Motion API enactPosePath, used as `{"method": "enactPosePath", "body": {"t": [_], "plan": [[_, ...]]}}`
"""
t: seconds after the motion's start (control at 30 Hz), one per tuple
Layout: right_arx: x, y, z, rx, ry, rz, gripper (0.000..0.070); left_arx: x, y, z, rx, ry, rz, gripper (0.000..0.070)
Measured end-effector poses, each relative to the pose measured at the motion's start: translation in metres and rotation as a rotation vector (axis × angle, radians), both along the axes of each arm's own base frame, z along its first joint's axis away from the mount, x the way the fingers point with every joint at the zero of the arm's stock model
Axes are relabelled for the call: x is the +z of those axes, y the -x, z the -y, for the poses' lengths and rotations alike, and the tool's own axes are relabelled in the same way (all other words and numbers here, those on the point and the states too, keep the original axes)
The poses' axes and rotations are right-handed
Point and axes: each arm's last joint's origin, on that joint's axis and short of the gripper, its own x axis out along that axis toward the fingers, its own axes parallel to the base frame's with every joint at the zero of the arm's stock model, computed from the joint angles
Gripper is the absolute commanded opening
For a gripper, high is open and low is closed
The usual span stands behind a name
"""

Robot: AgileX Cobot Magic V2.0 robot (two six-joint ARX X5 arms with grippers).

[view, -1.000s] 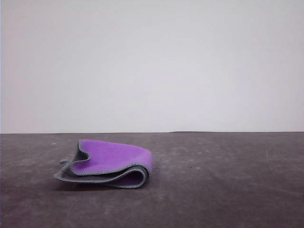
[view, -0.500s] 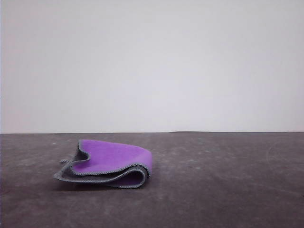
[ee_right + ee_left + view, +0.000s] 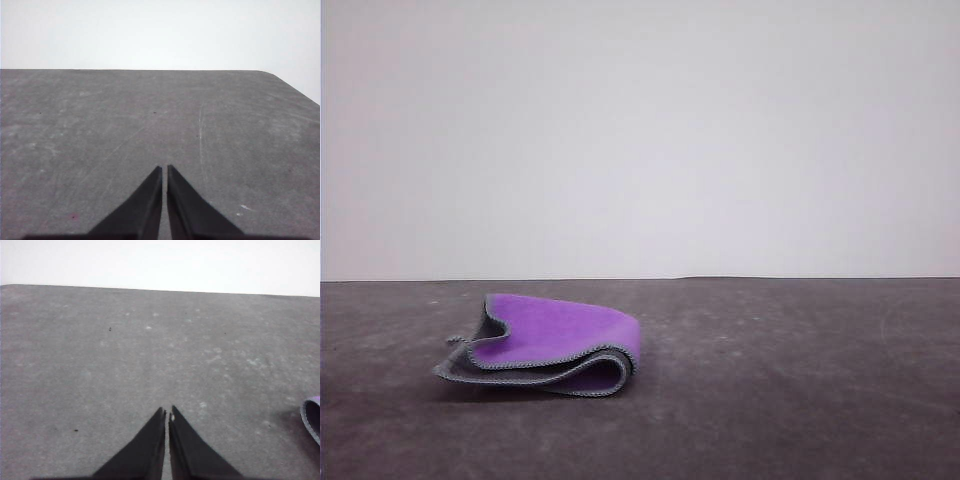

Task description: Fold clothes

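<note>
The clothes [image 3: 552, 344], a small cloth with purple face up and dark grey underneath, lie folded over on the dark table, left of centre in the front view. A grey stitched corner of the clothes [image 3: 312, 417] shows at the edge of the left wrist view. My left gripper [image 3: 167, 413] is shut, its black fingers together over bare table, apart from the cloth. My right gripper [image 3: 164, 168] is also shut with nothing in it, above bare table.
The dark grey table [image 3: 800, 380] runs back to a plain white wall. In the right wrist view the table's rounded corner [image 3: 272, 75] and far edge show ahead of the fingers.
</note>
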Motion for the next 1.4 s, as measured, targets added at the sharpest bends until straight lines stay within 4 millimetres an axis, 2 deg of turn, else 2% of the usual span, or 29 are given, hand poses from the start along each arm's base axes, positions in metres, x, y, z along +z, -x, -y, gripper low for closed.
{"method": "enactPosePath", "body": {"t": [1.4], "plan": [[0.0, 0.0, 0.0, 0.0, 0.0, 0.0, 0.0015, 0.0, 0.0, 0.0, 0.0, 0.0, 0.0, 0.0]]}}
